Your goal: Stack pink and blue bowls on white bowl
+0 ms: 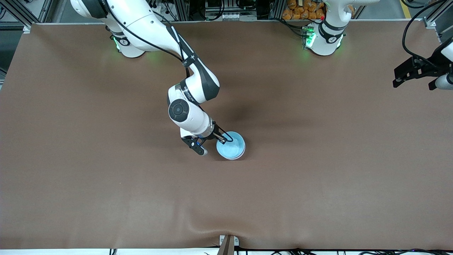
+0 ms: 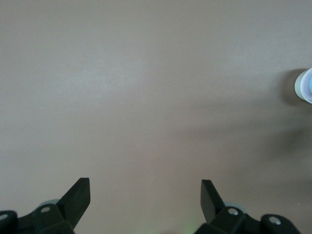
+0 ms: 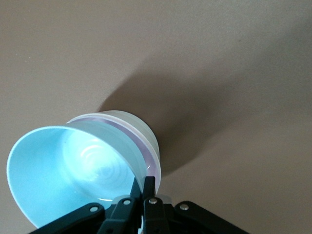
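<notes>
Three glossy bowls nest mid-bench: sky-blue bowl (image 3: 73, 170) in pink bowl (image 3: 127, 135) in white bowl (image 3: 141, 127). My right gripper (image 3: 145, 187) has its jaws clenched on the blue rim and should release next; my left gripper (image 2: 145, 192) waits with jaws released.

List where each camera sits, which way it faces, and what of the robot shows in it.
Front view: high across the table, facing both bases; the right gripper pinches the blue bowl, the left gripper waits at the left arm's end.
Left wrist view: looks down at the table past its open jaws; the stack's edge shows.
Right wrist view: looks down on the blue bowl, nested over the pink bowl and white bowl, its jaws shut on the rim.
Shared: all show the stack.
</notes>
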Motion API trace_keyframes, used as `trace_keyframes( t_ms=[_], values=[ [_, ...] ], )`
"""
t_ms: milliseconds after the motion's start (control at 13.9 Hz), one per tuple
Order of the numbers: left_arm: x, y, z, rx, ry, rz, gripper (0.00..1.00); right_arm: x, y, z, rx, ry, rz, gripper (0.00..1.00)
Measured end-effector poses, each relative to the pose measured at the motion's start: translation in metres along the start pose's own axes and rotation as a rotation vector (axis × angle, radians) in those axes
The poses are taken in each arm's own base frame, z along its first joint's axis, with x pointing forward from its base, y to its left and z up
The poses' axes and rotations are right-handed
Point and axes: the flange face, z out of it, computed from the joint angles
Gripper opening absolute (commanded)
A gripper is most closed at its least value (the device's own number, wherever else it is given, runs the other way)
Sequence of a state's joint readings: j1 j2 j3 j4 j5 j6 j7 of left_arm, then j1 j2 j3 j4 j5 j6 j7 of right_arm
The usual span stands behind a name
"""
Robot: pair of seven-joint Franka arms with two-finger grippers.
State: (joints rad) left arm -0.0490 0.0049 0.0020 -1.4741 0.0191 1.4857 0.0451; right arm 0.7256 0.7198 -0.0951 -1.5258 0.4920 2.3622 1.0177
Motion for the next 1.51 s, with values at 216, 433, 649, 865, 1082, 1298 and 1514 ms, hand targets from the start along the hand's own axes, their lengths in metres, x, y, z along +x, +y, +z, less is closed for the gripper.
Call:
trace_keyframes(
  t_ms=[216,433,649,865,1082,1298,1514],
  values=[
    [0.002,-0.018,0.003,0.000,0.007,-0.039,1.00,0.000,0.000,-0.001,0.001,0.001,0.001,1.00],
    [0.002,-0.020,0.002,0.000,0.010,-0.055,1.00,0.003,-0.005,-0.009,0.017,0.007,0.002,1.00],
    [0.002,-0.019,0.002,0.000,0.011,-0.061,1.00,0.031,-0.004,-0.057,0.007,-0.005,-0.034,1.00],
    [0.001,-0.017,-0.001,0.000,0.014,-0.061,1.00,0.088,0.025,-0.160,-0.005,-0.025,-0.162,1.00],
    [0.001,-0.017,0.000,-0.001,0.013,-0.060,1.00,0.137,0.082,-0.246,-0.048,-0.045,-0.276,1.00],
    [0.002,-0.010,0.000,-0.027,0.012,-0.051,1.00,0.172,0.139,-0.312,-0.089,-0.044,-0.344,1.00],
    [0.002,-0.009,0.001,-0.042,0.011,-0.050,1.00,0.201,0.215,-0.378,-0.134,-0.029,-0.458,1.00]
  ],
)
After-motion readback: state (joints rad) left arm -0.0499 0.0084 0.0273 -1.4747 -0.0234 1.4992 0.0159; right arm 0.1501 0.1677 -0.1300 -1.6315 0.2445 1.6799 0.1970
